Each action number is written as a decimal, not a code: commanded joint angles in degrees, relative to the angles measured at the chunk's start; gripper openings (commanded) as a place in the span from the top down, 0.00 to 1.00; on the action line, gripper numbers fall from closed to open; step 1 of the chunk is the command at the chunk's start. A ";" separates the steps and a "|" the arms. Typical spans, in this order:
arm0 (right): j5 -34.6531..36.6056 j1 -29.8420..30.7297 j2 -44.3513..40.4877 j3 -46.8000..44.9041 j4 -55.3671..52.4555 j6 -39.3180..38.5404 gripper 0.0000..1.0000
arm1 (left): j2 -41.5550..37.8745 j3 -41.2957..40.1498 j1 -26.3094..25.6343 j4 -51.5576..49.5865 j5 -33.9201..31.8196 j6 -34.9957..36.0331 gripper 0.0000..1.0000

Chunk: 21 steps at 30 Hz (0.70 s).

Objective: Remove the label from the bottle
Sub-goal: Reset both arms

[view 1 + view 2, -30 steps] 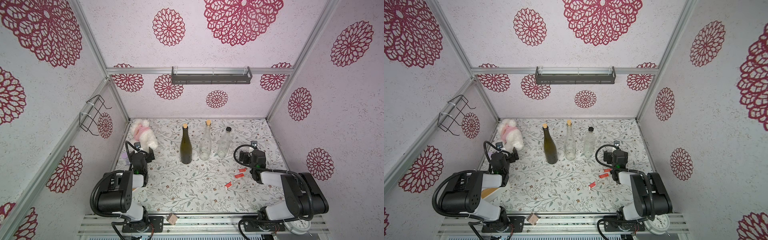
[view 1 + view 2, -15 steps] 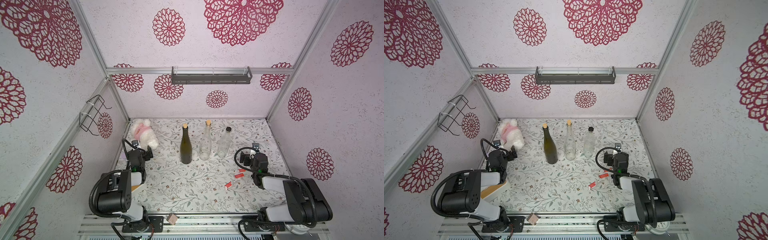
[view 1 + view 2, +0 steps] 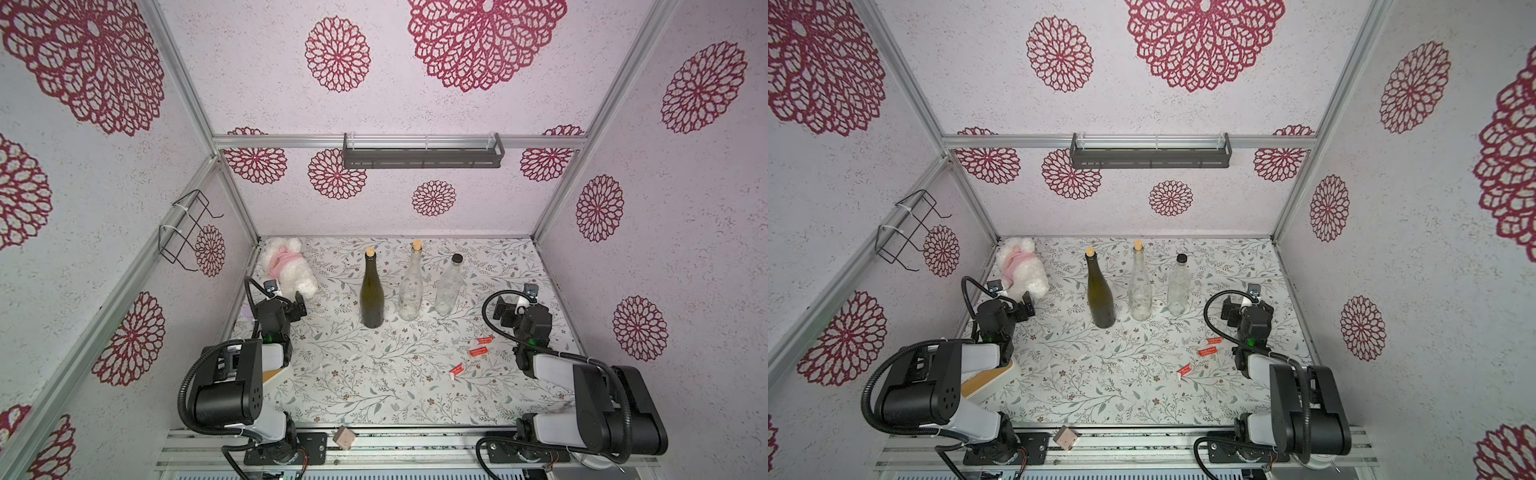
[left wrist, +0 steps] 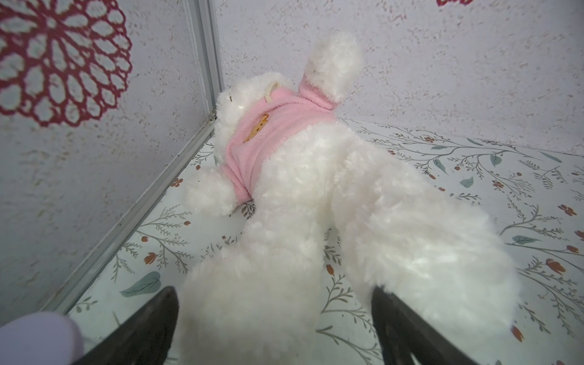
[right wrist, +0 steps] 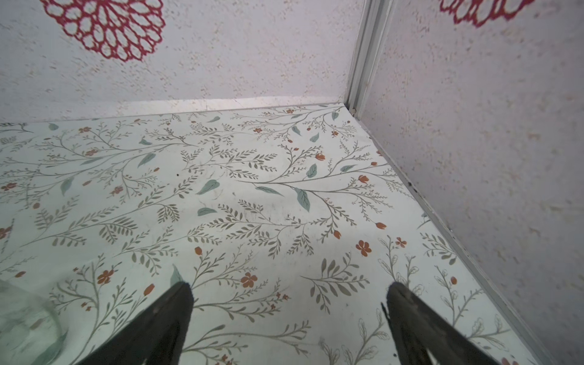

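Bottles: dark green bottle (image 3: 371, 297), corked clear bottle (image 3: 410, 286) and black-capped clear bottle (image 3: 449, 286), upright in a row on the surface (image 3: 353, 386).
Red labels (image 3: 478, 352): three, lying flat between the bottles and the right arm.
Left fingers (image 4: 148, 328): apart, empty, just beside the plush toy (image 4: 300, 189).
Right fingers (image 5: 158, 328): apart, empty, over bare surface.

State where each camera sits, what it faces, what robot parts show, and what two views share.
Top views: high in front, looking down toward the back wall; left arm, right arm show.
Left wrist: on left arm, facing the cornered plush toy; left fingers show, open.
Right wrist: on right arm, facing the table corner; right fingers show, open.
Shared: plush toy, in top views and left wrist.
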 commanded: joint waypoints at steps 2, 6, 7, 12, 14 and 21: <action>-3.13 -0.37 3.86 -0.58 8.89 -0.41 0.02 | -0.62 1.04 0.43 0.45 0.61 -0.09 0.03; -3.82 -0.36 7.54 -3.87 17.91 -0.75 0.02 | -0.61 1.04 0.48 0.42 0.58 -0.24 0.03; -3.94 -0.44 7.46 -3.85 17.66 -0.74 0.02 | -0.64 1.10 0.43 0.40 0.66 -0.26 0.03; -3.81 -0.40 7.73 -4.22 18.54 -0.85 0.02 | -0.66 1.05 0.49 0.41 0.67 -0.29 0.03; -4.61 -0.37 7.53 -4.83 19.35 -1.18 0.02 | -0.70 1.06 0.51 0.40 0.69 -0.27 0.03; -3.11 0.07 7.99 -3.74 18.12 -1.10 0.02 | -0.68 1.04 0.51 0.37 0.63 -0.27 0.03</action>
